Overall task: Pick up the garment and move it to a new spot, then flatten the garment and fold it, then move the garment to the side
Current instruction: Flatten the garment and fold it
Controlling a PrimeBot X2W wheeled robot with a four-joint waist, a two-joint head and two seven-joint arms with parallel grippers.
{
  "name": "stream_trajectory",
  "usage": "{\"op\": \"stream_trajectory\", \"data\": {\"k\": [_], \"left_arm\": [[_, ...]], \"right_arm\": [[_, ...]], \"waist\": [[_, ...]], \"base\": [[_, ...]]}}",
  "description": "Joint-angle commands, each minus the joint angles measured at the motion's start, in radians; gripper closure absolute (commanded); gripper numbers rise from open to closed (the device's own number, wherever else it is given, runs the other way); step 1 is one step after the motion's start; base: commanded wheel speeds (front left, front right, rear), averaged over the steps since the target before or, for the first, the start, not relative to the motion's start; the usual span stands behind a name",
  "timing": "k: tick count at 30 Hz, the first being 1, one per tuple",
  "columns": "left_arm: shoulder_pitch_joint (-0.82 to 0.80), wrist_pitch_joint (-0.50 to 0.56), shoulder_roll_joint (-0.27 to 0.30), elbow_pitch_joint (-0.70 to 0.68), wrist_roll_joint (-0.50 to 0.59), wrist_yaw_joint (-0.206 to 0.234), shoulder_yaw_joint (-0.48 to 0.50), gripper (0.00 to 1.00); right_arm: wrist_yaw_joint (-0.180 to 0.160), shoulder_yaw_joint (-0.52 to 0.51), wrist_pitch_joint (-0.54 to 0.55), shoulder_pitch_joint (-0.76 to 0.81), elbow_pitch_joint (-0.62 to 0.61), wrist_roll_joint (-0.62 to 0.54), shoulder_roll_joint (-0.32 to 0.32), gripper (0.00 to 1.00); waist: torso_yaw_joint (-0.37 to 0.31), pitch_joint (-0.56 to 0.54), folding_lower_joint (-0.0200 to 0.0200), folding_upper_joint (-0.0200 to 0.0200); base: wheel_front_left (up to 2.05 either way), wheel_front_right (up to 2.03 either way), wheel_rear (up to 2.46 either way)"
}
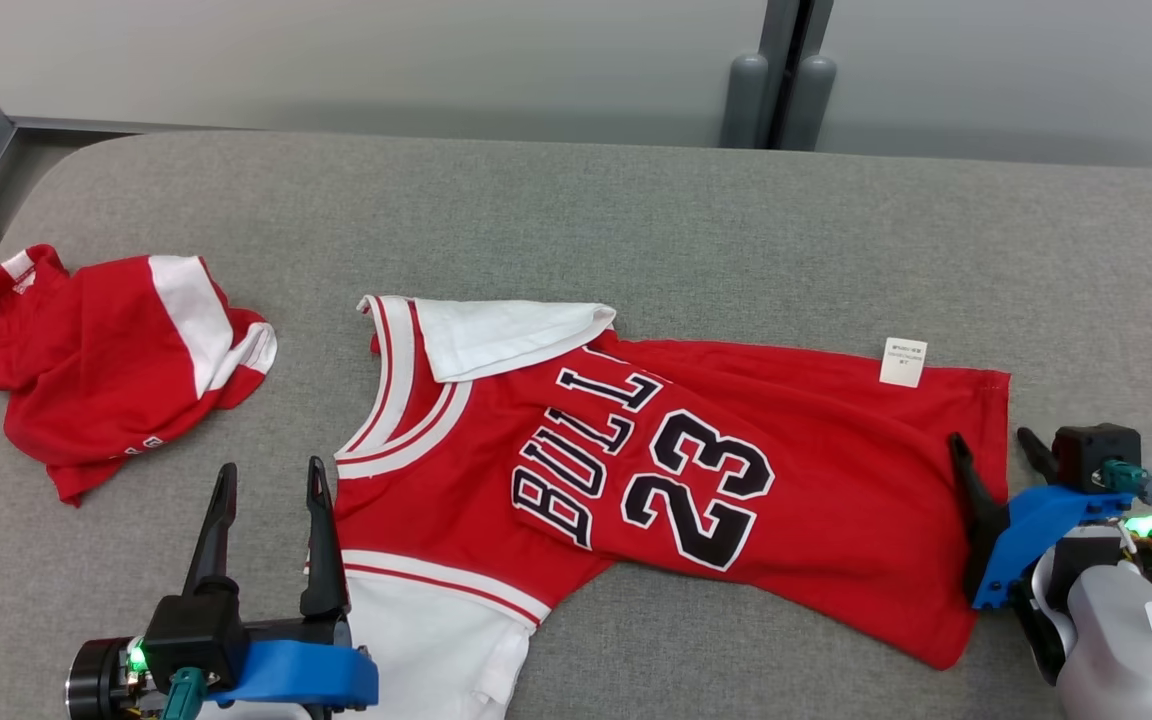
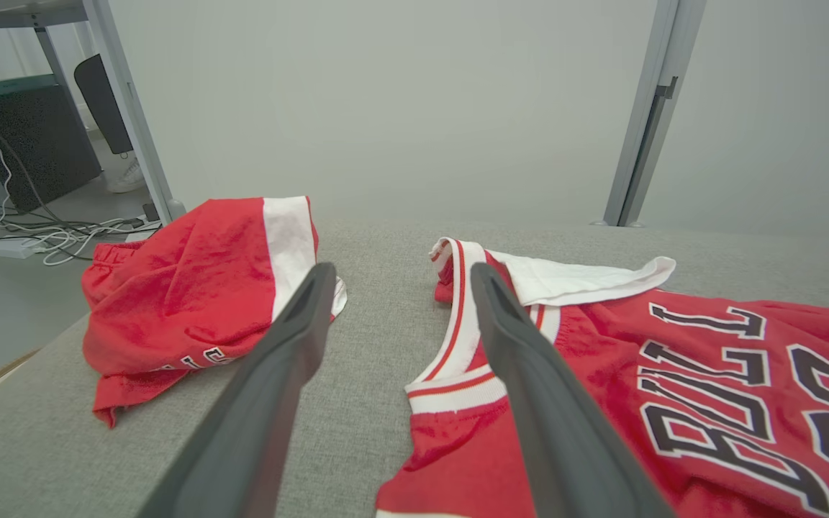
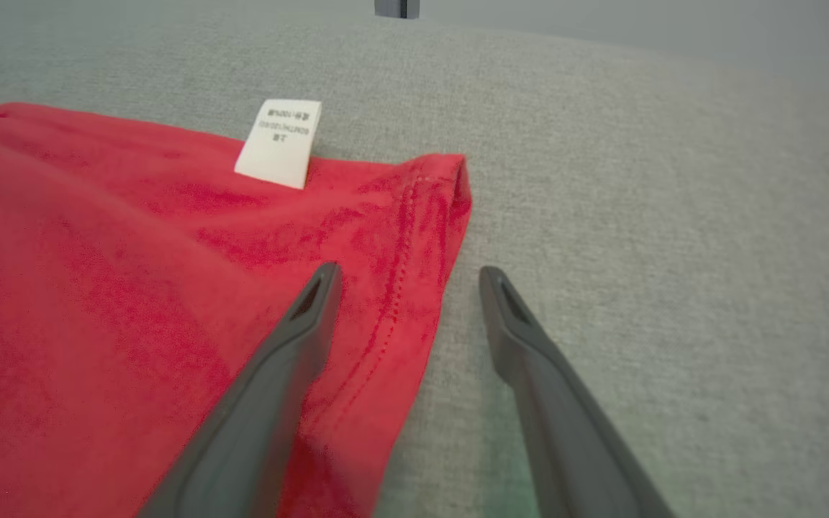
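One jersey (image 1: 816, 480), one bundle (image 1: 96, 370), two tools (image 1: 272, 466) (image 1: 989, 436)

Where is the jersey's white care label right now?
In the head view, the white label sits at the far edge of the red jersey, near its right-hand hem corner, just beyond the open right gripper.
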Motion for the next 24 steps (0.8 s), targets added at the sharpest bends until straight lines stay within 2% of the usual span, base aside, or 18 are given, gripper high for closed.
{"op": "stream_trajectory", "data": {"k": [1,4,5,6,7,11,21,24], "left_arm": [[-0.019,0.0,-0.001,0.002,-0.006,0.008,-0.003,0.0],[-0.017,0.0,-0.001,0.004,-0.007,0.011,-0.009,0.0],[-0.016,0.0,-0.001,0.004,-0.009,0.012,-0.01,0.0],[-0.016,0.0,-0.001,0.005,-0.01,0.013,-0.012,0.0],[-0.015,0.0,-0.001,0.006,-0.012,0.015,-0.014,0.0],[-0.02,0.0,-0.001,0.009,-0.018,0.02,-0.021,0.0],[-0.039,0.0,-0.001,0.002,-0.033,0.026,-0.045,0.0],[-0.047,0.0,-0.001,0.004,-0.037,0.027,-0.055,0.0]], "right_arm": [[0.0,0.011,0.002,-0.021,0.034,0.02,0.001,0.0],[0.0,0.029,0.011,-0.026,0.083,0.052,0.02,0.0],[0.0,0.035,0.012,-0.026,0.092,0.07,0.026,0.26],[0.0,0.045,0.014,-0.029,0.099,0.085,0.029,0.75],[0.0,0.054,0.013,-0.031,0.103,0.096,0.029,1.0],[0.0,0.084,0.001,-0.058,0.074,0.131,-0.005,1.0],[0.0,0.103,-0.007,-0.183,-0.111,0.176,-0.098,1.0],[0.0,0.106,-0.007,-0.23,-0.116,0.174,-0.12,1.0]], "waist": [[0.009,0.007,-0.0001,-0.0001],[0.012,0.009,-0.0001,-0.0001],[0.012,0.01,-0.0001,-0.0001],[0.013,0.01,-0.0001,-0.0001],[0.012,0.01,-0.0001,-0.0001],[0.012,0.007,-0.0001,-0.0001],[0.027,0.036,-0.0001,-0.0001],[0.041,0.051,-0.0001,-0.0001]], "base": [[0.0,0.0,0.0],[0.0,0.0,0.0],[0.0,0.0,0.0],[0.0,0.0,0.0],[0.0,0.0,0.0],[0.0,0.0,0.0],[0.0,0.0,0.0],[0.0,0.0,0.0]]}}
